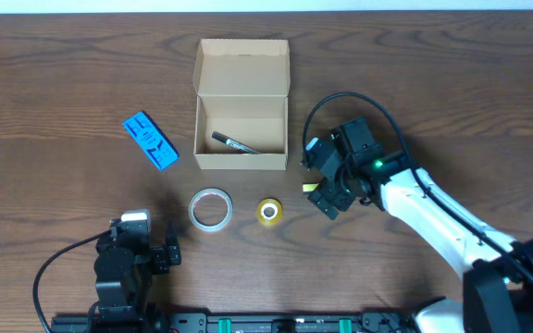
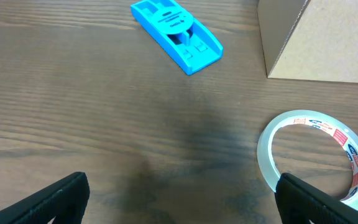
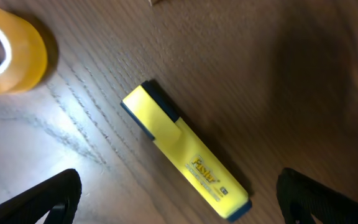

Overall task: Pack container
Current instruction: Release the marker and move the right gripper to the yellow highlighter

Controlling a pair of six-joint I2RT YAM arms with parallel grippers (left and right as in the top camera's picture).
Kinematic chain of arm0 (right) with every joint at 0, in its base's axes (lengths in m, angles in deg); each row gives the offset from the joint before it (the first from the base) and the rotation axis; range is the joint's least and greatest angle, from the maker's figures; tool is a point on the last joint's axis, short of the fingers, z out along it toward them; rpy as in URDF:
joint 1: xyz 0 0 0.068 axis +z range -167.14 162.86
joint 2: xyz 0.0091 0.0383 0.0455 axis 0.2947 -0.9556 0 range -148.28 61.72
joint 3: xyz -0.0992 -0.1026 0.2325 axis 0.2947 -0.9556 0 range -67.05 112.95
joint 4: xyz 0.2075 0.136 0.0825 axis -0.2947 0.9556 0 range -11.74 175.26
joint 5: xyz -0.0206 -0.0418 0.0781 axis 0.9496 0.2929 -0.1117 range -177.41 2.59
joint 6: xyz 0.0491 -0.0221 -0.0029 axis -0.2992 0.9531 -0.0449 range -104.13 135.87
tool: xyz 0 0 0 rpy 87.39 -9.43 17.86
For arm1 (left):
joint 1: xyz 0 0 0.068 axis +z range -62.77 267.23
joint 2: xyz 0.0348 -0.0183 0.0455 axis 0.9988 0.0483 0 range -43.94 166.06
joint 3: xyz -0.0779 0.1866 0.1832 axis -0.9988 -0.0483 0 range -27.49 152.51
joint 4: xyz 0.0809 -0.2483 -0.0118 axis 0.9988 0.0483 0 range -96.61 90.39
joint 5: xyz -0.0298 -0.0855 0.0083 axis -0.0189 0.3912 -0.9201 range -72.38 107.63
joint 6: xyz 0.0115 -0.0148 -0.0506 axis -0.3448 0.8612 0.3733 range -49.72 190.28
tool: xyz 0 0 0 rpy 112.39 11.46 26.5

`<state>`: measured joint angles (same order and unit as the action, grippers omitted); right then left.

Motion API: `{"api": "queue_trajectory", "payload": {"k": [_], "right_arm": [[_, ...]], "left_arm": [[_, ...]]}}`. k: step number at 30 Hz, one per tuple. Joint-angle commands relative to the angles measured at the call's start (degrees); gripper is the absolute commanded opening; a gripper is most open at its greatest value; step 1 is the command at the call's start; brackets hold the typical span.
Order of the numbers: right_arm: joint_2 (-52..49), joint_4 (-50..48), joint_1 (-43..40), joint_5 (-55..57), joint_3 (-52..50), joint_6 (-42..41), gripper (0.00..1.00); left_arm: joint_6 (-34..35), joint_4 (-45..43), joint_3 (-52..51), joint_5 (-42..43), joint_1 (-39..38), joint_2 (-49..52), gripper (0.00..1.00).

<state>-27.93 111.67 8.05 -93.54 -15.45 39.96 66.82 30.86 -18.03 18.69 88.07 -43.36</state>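
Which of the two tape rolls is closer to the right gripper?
The small yellow roll, lying right of the larger clear roll; the right gripper hovers just beyond it, over a yellow highlighter.

Bright even light, soft shadows, mild glare — focus sharp

Overhead looks straight down on the desk (image 1: 63, 74); the close left wrist view shares a corner of the container (image 2: 328, 37), the right wrist view the yellow tape (image 3: 11, 56) near it.

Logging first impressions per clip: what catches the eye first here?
The open cardboard box at the far middle, a black pen lying inside. Right of it, the right gripper hovers open over a yellow highlighter; a bright blue plastic piece lies left of the box.
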Motion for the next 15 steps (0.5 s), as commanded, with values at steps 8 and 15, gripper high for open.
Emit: {"api": "queue_trajectory", "payload": {"k": [8, 15], "right_arm": [[-8.4, -1.1, -0.4, 0.3, -0.6, 0.1, 0.98], [-8.6, -1.0, -0.4, 2.0, -0.6, -4.2, 0.85]], "left_arm": [[-0.8, 0.2, -0.5, -0.4, -0.3, -0.4, 0.95], [-0.8, 0.1, -0.5, -0.4, -0.3, -0.4, 0.95]]}}
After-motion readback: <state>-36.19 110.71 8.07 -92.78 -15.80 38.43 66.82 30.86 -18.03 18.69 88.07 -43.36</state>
